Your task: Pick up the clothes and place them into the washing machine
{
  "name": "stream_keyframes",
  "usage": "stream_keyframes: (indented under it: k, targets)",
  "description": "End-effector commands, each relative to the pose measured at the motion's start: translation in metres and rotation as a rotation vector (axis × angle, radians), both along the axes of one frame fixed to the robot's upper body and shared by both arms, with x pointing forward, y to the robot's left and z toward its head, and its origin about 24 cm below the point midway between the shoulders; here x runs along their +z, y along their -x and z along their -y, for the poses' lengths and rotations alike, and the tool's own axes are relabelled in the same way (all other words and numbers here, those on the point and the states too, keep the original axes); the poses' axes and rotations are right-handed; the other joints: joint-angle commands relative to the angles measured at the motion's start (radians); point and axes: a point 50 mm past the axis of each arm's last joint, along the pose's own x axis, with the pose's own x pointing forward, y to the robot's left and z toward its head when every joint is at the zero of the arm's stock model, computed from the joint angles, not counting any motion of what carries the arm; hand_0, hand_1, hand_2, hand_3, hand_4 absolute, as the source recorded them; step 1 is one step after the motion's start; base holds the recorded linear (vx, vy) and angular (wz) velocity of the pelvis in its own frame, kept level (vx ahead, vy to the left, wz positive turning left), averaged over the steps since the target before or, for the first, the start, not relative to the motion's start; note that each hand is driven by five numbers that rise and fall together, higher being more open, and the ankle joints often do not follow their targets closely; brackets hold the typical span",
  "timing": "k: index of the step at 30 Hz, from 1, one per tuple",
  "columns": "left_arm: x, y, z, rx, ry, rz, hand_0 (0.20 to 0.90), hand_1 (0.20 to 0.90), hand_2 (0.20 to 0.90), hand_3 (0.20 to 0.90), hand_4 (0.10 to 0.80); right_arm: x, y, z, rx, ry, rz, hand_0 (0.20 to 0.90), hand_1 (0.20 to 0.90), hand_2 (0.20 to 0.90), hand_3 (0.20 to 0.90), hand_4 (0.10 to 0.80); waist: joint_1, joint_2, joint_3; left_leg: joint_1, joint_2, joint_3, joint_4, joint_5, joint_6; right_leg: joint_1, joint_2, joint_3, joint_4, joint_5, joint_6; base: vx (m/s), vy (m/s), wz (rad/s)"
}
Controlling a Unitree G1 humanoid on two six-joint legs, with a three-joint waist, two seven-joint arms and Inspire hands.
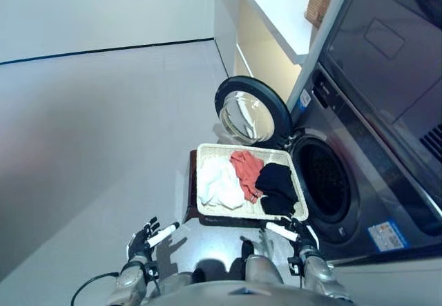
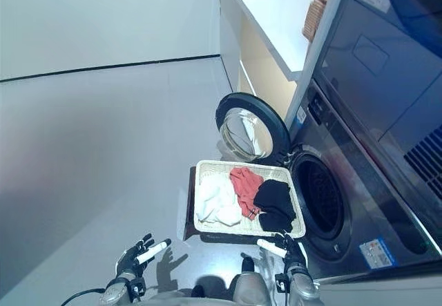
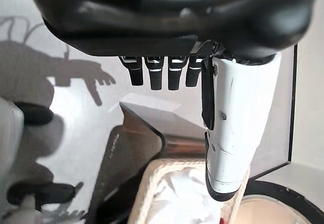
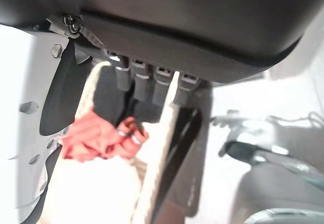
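A woven laundry basket sits on a dark low stand in front of the washing machine. In it lie a white garment, a red garment and a black garment. The machine's round door hangs open beside the dark drum opening. My left hand hovers open well above the floor, short of the basket's near left corner. My right hand is open just before the basket's near right corner, over the black garment side. Neither hand holds anything.
A white counter with cupboards runs beyond the machine, with a wicker box on top. Pale floor stretches wide to the left of the basket.
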Motion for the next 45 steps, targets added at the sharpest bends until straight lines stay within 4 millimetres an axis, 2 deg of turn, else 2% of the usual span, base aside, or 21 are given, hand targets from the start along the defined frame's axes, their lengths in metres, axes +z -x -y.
stream_keyframes:
  k: [1,3,4,5,7,9,10,13,17,19,23,25,27,28,29,33,34,35,39,42,45]
  targets:
    - [0.029,-0.043,-0.004,0.012,-0.019,0.231,0.900,0.900,0.900,0.900,0.800,0.032,-0.048,0.002,0.035,0.041,0.224,0.900,0.900,0.900,0.900,0.800,0.006,0.027,-0.007,0.200,0.048,0.003,-0.129,-0.035,-0.095,-0.069,0.016,-0.021,-0.036,0.129,0.050,0.103,-0.184,-0.04]
    - [0.030,-0.045,-0.002,-0.005,-0.017,0.235,0.900,0.900,0.900,0.900,0.800,0.032,-0.046,0.004,0.030,0.049,0.219,0.900,0.900,0.900,0.900,0.800,0.003,0.027,-0.010,0.198,0.075,0.006,-0.131,-0.027,-0.112,-0.056,0.035,-0.032,-0.054,0.115,0.042,0.095,-0.184,0.05]
    - [0.030,-0.045,-0.002,-0.005,-0.017,0.235,0.900,0.900,0.900,0.900,0.800,0.032,-0.046,0.005,0.030,0.049,0.219,0.900,0.900,0.900,0.900,0.800,0.003,0.027,-0.010,0.198,0.076,0.006,-0.131,-0.027,-0.112,-0.055,0.035,-0.033,-0.054,0.115,0.042,0.085,-0.197,0.14]
    - [0.030,-0.048,0.001,-0.013,-0.016,0.237,0.900,0.900,0.900,0.900,0.800,0.030,-0.044,0.007,0.020,0.058,0.206,0.900,0.900,0.900,0.900,0.800,0.001,0.032,-0.014,0.190,0.101,0.012,-0.123,-0.011,-0.132,-0.047,0.054,-0.041,-0.065,0.100,0.034,0.078,-0.180,0.07]
    - [0.031,-0.052,0.005,-0.024,-0.010,0.247,0.900,0.900,0.900,0.900,0.800,0.029,-0.042,0.010,0.005,0.059,0.204,0.900,0.900,0.900,0.900,0.800,-0.004,0.035,-0.015,0.180,0.122,0.015,-0.108,0.005,-0.146,-0.045,0.073,-0.040,-0.065,0.082,0.022,0.095,-0.207,0.11]
    - [0.031,-0.054,0.008,-0.037,-0.005,0.249,0.900,0.900,0.900,0.900,0.800,0.027,-0.039,0.014,-0.019,0.062,0.189,0.900,0.900,0.900,0.900,0.800,-0.008,0.036,-0.016,0.170,0.144,0.015,-0.080,0.019,-0.158,-0.042,0.092,-0.036,-0.054,0.057,0.007,0.114,-0.212,0.11]
    - [0.033,-0.058,0.011,-0.051,0.000,0.259,0.900,0.900,0.900,0.900,0.800,0.025,-0.035,0.019,-0.038,0.069,0.171,0.900,0.900,0.900,0.900,0.800,-0.010,0.034,-0.015,0.156,0.157,0.008,-0.031,0.034,-0.167,-0.030,0.113,-0.022,-0.046,0.036,-0.011,0.097,-0.176,0.17]
    - [0.035,-0.062,0.015,-0.069,0.008,0.271,0.900,0.900,0.900,0.900,0.800,0.020,-0.028,0.025,-0.059,0.082,0.140,0.900,0.900,0.900,0.900,0.800,-0.010,0.030,-0.016,0.136,0.163,-0.004,0.036,0.056,-0.173,-0.006,0.135,-0.007,-0.046,0.017,-0.029,0.099,-0.167,0.21]
    - [0.037,-0.066,0.021,-0.102,0.022,0.283,0.900,0.900,0.900,0.900,0.800,0.017,-0.018,0.039,-0.119,0.113,0.103,0.900,0.900,0.900,0.900,0.800,0.000,0.010,-0.008,0.060,0.163,-0.019,0.217,0.134,-0.174,0.065,0.154,0.001,-0.056,-0.014,-0.065,0.121,-0.165,0.17]
    - [0.037,-0.067,0.022,-0.110,0.018,0.278,0.900,0.900,0.900,0.900,0.800,0.017,-0.016,0.042,-0.146,0.113,0.104,0.900,0.900,0.900,0.900,0.800,0.002,0.006,-0.006,0.039,0.169,-0.022,0.211,0.166,-0.168,0.085,0.157,-0.003,-0.056,-0.029,-0.071,0.089,-0.076,0.15]
    - [0.035,-0.066,0.018,-0.083,0.006,0.263,0.900,0.900,0.900,0.900,0.800,0.021,-0.022,0.045,-0.159,0.123,0.125,0.900,0.900,0.900,0.900,0.800,0.024,-0.035,0.010,-0.083,0.175,-0.010,0.131,0.121,-0.150,0.105,0.125,0.020,-0.054,-0.047,-0.057,0.087,-0.009,0.22]
    - [0.034,-0.064,0.013,-0.064,-0.006,0.258,0.900,0.900,0.900,0.900,0.800,0.023,-0.028,0.043,-0.150,0.124,0.139,0.900,0.900,0.900,0.900,0.800,0.042,-0.038,0.020,-0.127,0.172,-0.018,0.060,0.139,-0.157,0.120,0.127,0.042,-0.056,-0.051,-0.053,0.122,0.029,-0.07]
    - [0.033,-0.061,0.009,-0.043,-0.014,0.247,0.900,0.900,0.900,0.900,0.800,0.025,-0.034,0.039,-0.135,0.124,0.157,0.900,0.900,0.900,0.900,0.800,0.062,-0.027,0.028,-0.168,0.163,-0.055,0.000,0.194,-0.164,0.140,0.139,0.074,-0.062,-0.056,-0.049,0.163,0.106,-0.46]
    - [0.030,-0.057,0.007,-0.025,-0.013,0.232,0.900,0.900,0.900,0.900,0.800,0.026,-0.037,0.036,-0.122,0.124,0.163,0.900,0.900,0.900,0.900,0.800,0.073,-0.008,0.032,-0.193,0.158,-0.082,-0.056,0.238,-0.168,0.154,0.148,0.100,-0.063,-0.066,-0.044,0.144,0.119,-0.47]
    - [0.030,-0.057,0.007,-0.025,-0.013,0.233,0.900,0.900,0.900,0.900,0.800,0.026,-0.037,0.036,-0.122,0.124,0.163,0.900,0.900,0.900,0.900,0.800,0.074,-0.008,0.034,-0.188,0.158,-0.080,-0.059,0.239,-0.168,0.156,0.147,0.101,-0.063,-0.067,-0.044,0.142,0.155,-0.37]
    - [0.028,-0.052,0.006,0.000,-0.001,0.226,0.900,0.900,0.900,0.900,0.800,0.028,-0.042,0.032,-0.102,0.120,0.173,0.900,0.900,0.900,0.900,0.800,0.086,0.035,0.032,-0.203,0.155,-0.066,-0.113,0.280,-0.170,0.196,0.139,0.146,-0.058,-0.111,-0.028,0.156,0.220,-0.55]
    - [0.027,-0.051,0.008,0.002,0.005,0.227,0.900,0.900,0.900,0.900,0.800,0.027,-0.043,0.029,-0.095,0.111,0.170,0.900,0.900,0.900,0.900,0.800,0.082,0.049,0.025,-0.190,0.149,-0.029,-0.118,0.268,-0.160,0.214,0.118,0.156,-0.049,-0.132,-0.018,0.157,0.249,-0.84]
    - [0.027,-0.051,0.008,0.002,0.004,0.227,0.900,0.900,0.900,0.900,0.800,0.027,-0.043,0.029,-0.095,0.111,0.170,0.900,0.900,0.900,0.900,0.800,0.083,0.049,0.026,-0.188,0.148,-0.027,-0.117,0.267,-0.160,0.215,0.117,0.157,-0.049,-0.132,-0.018,0.165,0.288,-0.57]
    - [0.032,-0.059,0.004,0.018,-0.014,0.259,0.900,0.900,0.900,0.900,0.800,0.025,-0.049,0.022,-0.093,0.095,0.158,0.900,0.900,0.900,0.900,0.800,0.081,0.059,-0.002,-0.172,0.105,0.007,-0.109,0.236,-0.136,0.228,0.043,0.156,-0.043,-0.135,0.017,0.132,0.228,-0.11]
    - [0.039,-0.069,-0.003,0.035,-0.057,0.287,0.900,0.900,0.900,0.900,0.800,0.033,-0.067,0.011,-0.047,0.093,0.199,0.900,0.900,0.900,0.900,0.800,0.092,0.058,-0.001,-0.184,0.092,0.033,-0.082,0.214,-0.118,0.209,0.016,0.164,-0.038,-0.121,0.033,0.035,0.149,-0.05]
    - [0.038,-0.070,-0.007,0.049,-0.078,0.276,0.900,0.900,0.900,0.900,0.800,0.031,-0.069,0.001,0.002,0.085,0.191,0.900,0.900,0.900,0.900,0.800,0.108,0.047,-0.012,-0.168,0.084,0.047,-0.093,0.201,-0.104,0.207,0.000,0.170,-0.042,-0.108,0.045,0.066,0.083,-0.15]
